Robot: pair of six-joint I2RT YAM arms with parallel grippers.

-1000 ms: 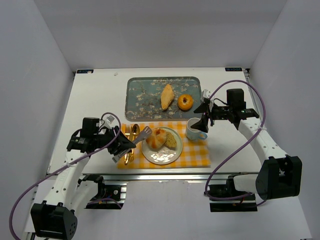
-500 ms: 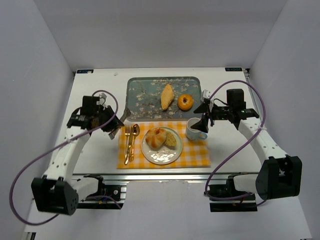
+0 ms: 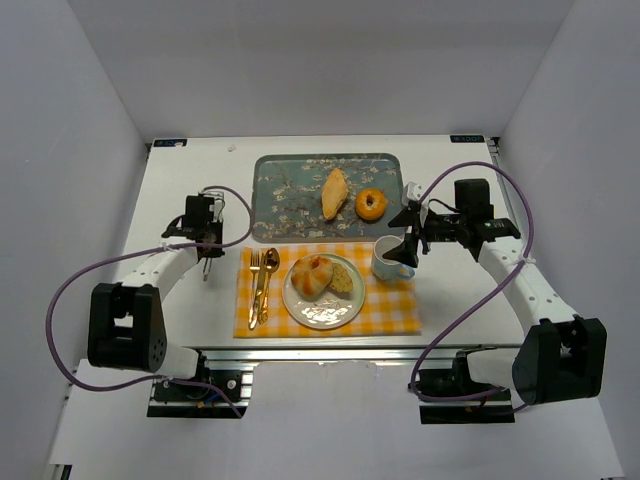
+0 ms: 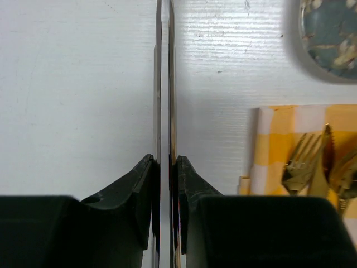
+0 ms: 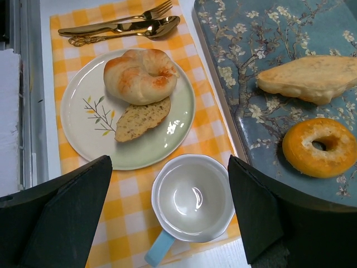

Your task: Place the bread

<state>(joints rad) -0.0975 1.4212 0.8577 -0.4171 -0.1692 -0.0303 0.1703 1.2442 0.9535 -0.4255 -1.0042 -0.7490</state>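
The bread roll (image 3: 311, 275) (image 5: 140, 75) lies on the plate (image 3: 325, 318) (image 5: 83, 134), and it touches a slice (image 3: 343, 281) (image 5: 142, 119) beside it. The plate sits on a yellow checked cloth (image 3: 395, 308) (image 5: 128, 195) near the front edge of the table (image 3: 180, 190).

The left gripper (image 3: 206, 250) (image 4: 164, 162) is squeezed tight on thin metal tongs (image 3: 206, 267) (image 4: 164, 84). It hangs over bare white table, left of the cloth edge. There is free room all around it. A gold fork (image 3: 254, 285) (image 4: 304, 167) and spoon (image 3: 268, 272) lie on the cloth, between the tongs and the plate.

The right gripper (image 3: 408, 235) (image 5: 168, 162) is spread wide and holds nothing. It hangs over a cup (image 3: 388, 258) (image 5: 192, 198), which stands just beside the plate rim and close to the tray (image 3: 285, 190) (image 5: 234, 33) edge.

On the tray lie a long bread (image 3: 335, 192) (image 5: 309, 78) and a ring-shaped bread (image 3: 371, 204) (image 5: 319, 146), a little apart. The left part of the tray is bare.
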